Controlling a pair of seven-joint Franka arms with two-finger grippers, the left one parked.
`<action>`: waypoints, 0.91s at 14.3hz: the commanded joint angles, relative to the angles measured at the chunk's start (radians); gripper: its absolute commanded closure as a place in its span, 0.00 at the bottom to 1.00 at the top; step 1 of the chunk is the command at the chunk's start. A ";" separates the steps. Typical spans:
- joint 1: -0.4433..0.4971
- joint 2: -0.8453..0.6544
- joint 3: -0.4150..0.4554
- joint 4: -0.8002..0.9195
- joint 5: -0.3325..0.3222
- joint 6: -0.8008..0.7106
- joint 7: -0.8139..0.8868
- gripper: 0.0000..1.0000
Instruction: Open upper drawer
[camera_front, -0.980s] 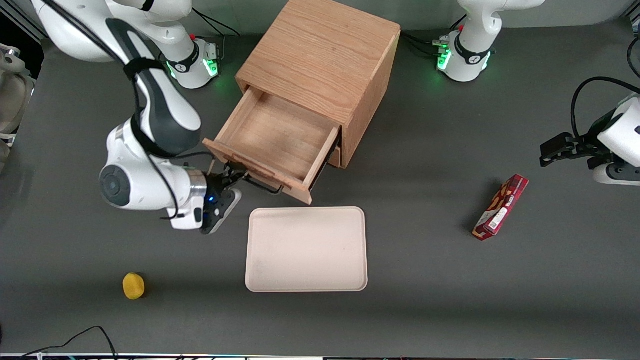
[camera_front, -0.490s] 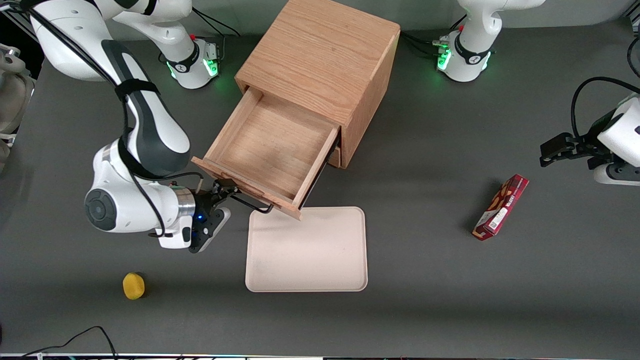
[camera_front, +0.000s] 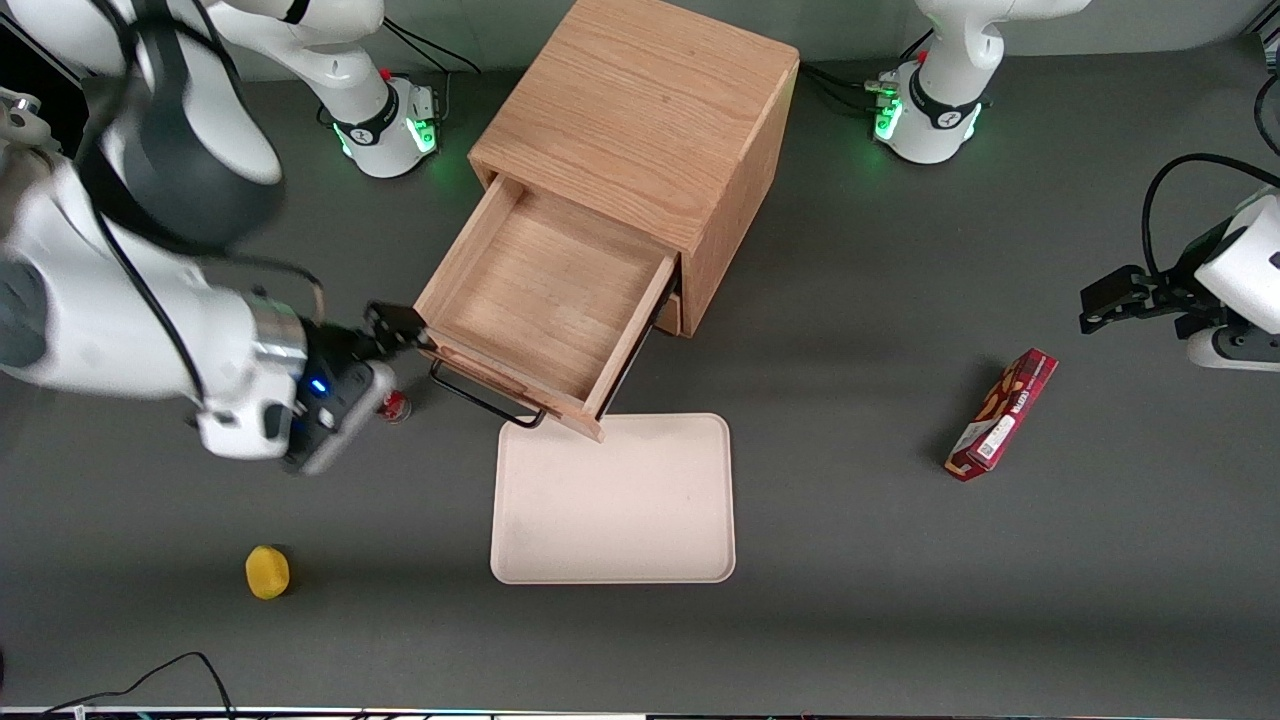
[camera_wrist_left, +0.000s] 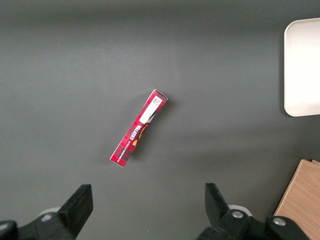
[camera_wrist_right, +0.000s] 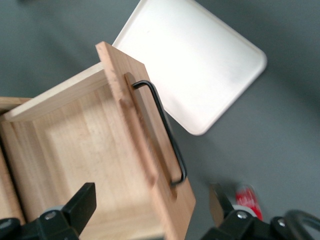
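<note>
Lifting off the handle (camera_front: 487, 398), the gripper (camera_front: 398, 332) hung with fingers released above the corner of the upper drawer (camera_front: 545, 300), which stood pulled well out of the cabinet (camera_front: 640, 110), apparently finished.

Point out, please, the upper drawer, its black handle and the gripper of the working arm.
upper drawer (camera_front: 545, 290): front view, on its bare wooden floor.
black handle (camera_wrist_right: 162, 127): right wrist view, on the middle of the wire bar.
gripper (camera_front: 398, 328): front view, at its fingertips, beside the drawer front's corner, off the handle.
</note>
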 joint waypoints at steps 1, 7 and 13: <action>0.008 -0.157 -0.006 -0.029 -0.102 -0.061 0.213 0.00; 0.002 -0.381 -0.280 -0.182 -0.139 -0.202 0.319 0.00; 0.002 -0.677 -0.330 -0.660 -0.155 0.041 0.320 0.00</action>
